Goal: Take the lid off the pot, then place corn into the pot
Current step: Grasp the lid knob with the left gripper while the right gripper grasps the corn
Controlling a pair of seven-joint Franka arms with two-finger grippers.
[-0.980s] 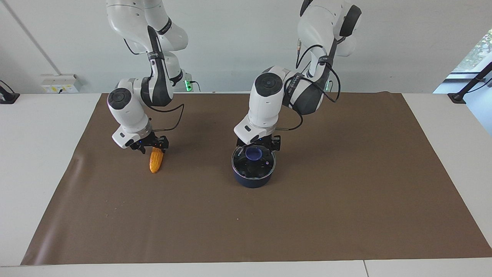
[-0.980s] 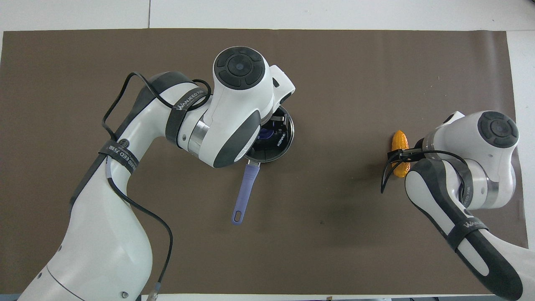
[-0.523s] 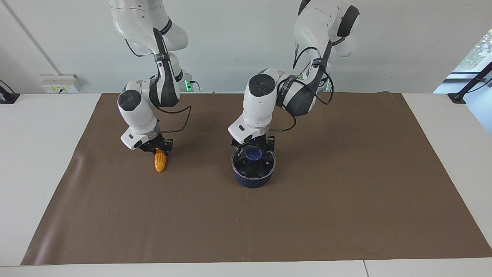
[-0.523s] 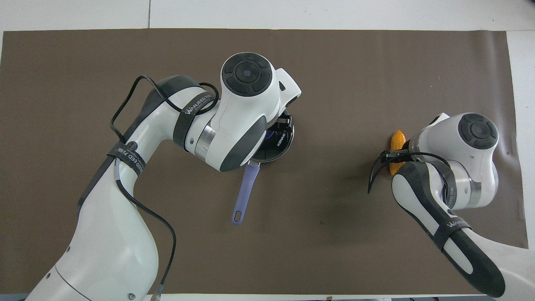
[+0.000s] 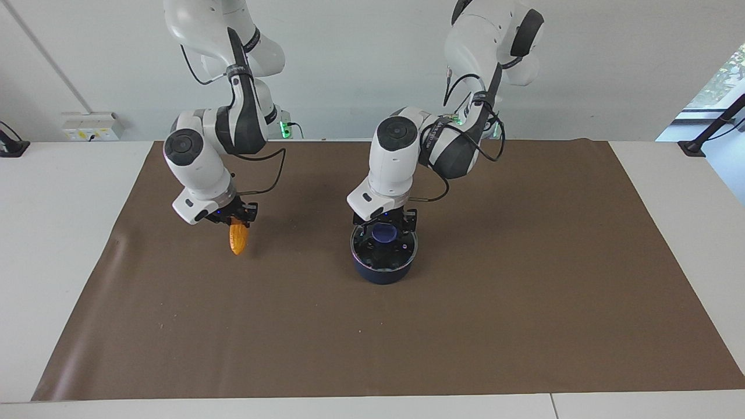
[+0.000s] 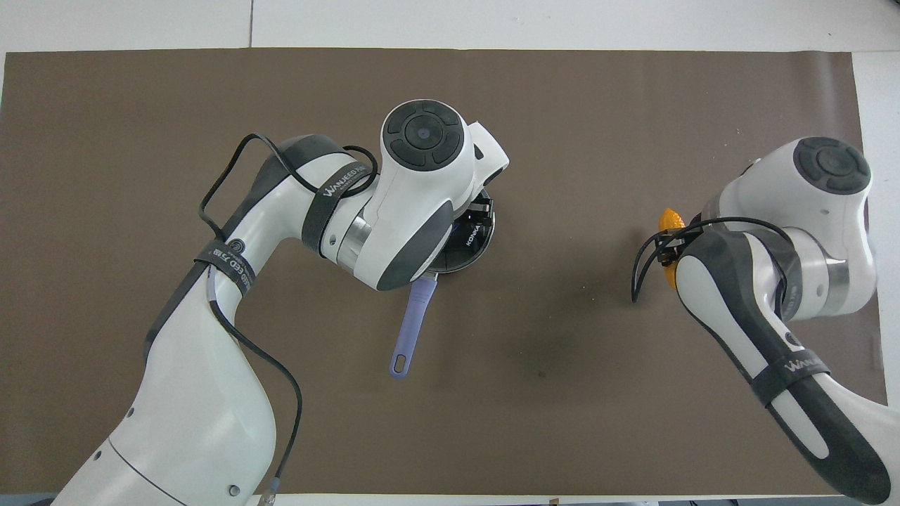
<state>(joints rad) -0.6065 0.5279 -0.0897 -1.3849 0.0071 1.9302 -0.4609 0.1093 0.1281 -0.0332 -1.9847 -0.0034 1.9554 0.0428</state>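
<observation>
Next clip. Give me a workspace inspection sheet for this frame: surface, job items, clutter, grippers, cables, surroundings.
Surface: brown mat over a white table.
Job items: lid on the pot; pot handle points toward the robots; corn is held off the mat.
Clutter: nothing seen.
Grippers: left gripper at the lid's knob, grip unclear; right gripper shut on the corn.
Cables: black leads looped along both wrists.
Surroundings: wall sockets, window.
</observation>
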